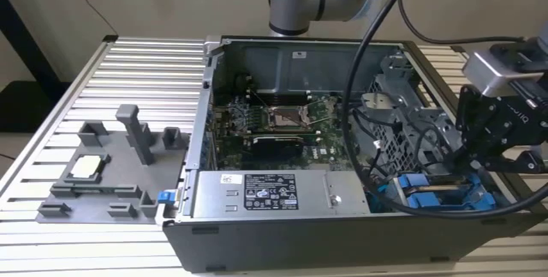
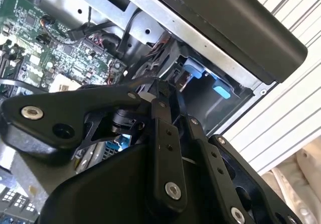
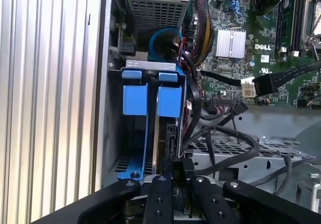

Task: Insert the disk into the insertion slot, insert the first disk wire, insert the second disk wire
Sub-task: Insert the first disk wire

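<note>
Hand (image 1: 501, 161) hangs at 3 o'clock of case (image 1: 256, 245), pressed together, no telling what it pinches. Disk (image 3: 169, 102) seated inside case, just beside blue carrier (image 3: 134, 99).

A workbench (image 1: 145, 65) topped with ribbed, silvery aluminium slats stood in front of a plain beige wall (image 1: 171, 1). Its slats ran from the exterior view's left to its right, and the same pale ribs showed in both wrist views. At the exterior view's left a dark slanted post (image 1: 24, 40) rose beside the bench, above a pale floor (image 1: 10, 145). The light was soft and even.
</note>
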